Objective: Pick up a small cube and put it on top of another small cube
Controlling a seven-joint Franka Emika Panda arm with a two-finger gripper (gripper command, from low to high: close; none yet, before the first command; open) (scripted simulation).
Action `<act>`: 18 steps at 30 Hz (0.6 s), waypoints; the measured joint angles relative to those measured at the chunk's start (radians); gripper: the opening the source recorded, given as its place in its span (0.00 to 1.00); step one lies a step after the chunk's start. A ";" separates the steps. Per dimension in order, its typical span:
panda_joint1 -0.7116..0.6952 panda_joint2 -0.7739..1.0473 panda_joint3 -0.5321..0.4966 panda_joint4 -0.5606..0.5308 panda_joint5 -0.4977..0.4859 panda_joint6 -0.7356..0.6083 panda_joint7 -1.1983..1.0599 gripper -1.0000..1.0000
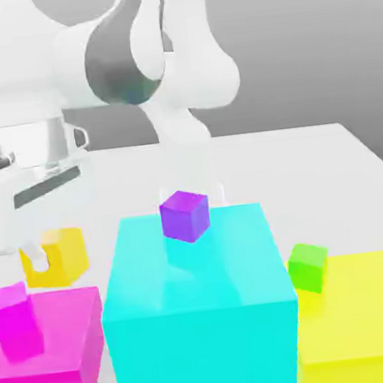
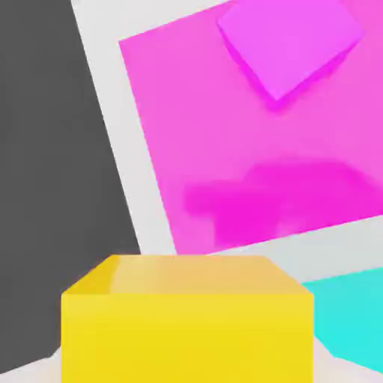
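The small yellow-orange cube is held up in the air at the exterior view's left, clear of the table. My gripper is shut on it; one pale finger shows against its near side. In the hand view the same small yellow-orange cube sits close up between the jaws. The small green cube lies at the exterior view's right, at the far corner of the large yellow block, next to the cyan block.
A large cyan block stands in the middle with a small purple cube on top. A flat magenta block carries a tilted small magenta cube. The arm's white body looms above the exterior view's left.
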 joint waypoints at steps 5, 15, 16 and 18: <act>0.157 -0.079 0.120 -0.032 0.046 -0.062 -0.023 0.00; 0.292 -0.099 0.422 -0.192 0.000 -0.050 0.314 0.00; 0.284 -0.069 0.433 -0.200 -0.015 -0.014 0.328 0.00; 0.270 -0.006 0.454 -0.216 -0.042 0.062 0.352 0.00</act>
